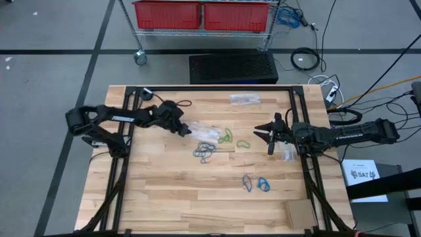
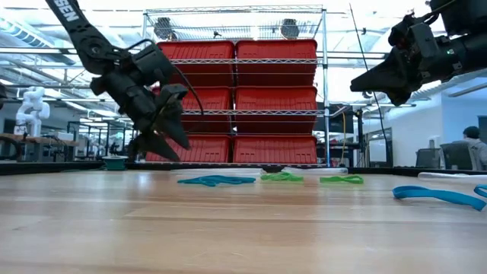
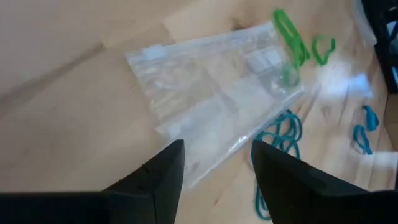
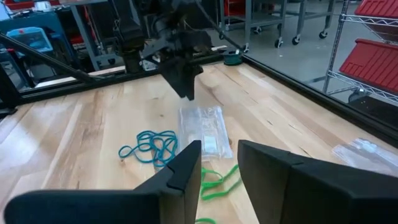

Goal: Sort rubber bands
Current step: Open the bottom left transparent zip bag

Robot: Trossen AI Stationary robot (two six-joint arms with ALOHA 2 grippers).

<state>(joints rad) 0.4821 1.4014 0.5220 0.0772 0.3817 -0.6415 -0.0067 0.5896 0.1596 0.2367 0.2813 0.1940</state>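
My left gripper (image 1: 186,129) hangs above the wooden table (image 1: 164,197), left of centre, fingers spread a little with nothing between them, as the left wrist view shows. Just below and ahead of it lies a clear plastic bag (image 3: 217,99), flat on the wood, its long axis running from my left gripper toward the table's middle. There is bare wood along most of the near edge and on the far left, so that side is open.

At the bag's inner end the rubber bands begin. A tangle of dark grey-blue bands (image 1: 205,151) lies near the centre; I cannot count the loops in it. Beside it, slightly farther back, is a cluster of green bands (image 1: 225,137) touching the bag's end, and one green band (image 1: 243,143) lies apart to the right, its long axis roughly across the table. Nearer the front edge lie two more: a dark blue band (image 1: 248,183) and a bright blue band (image 1: 264,185), side by side, both stretched front to back.

A second clear bag (image 1: 245,99) rests near the far edge.

My right gripper (image 1: 266,137) is raised over the right side, pointing toward the centre, its fingers parted and empty. A third small bag (image 1: 287,153) lies just under that arm by the right rail.
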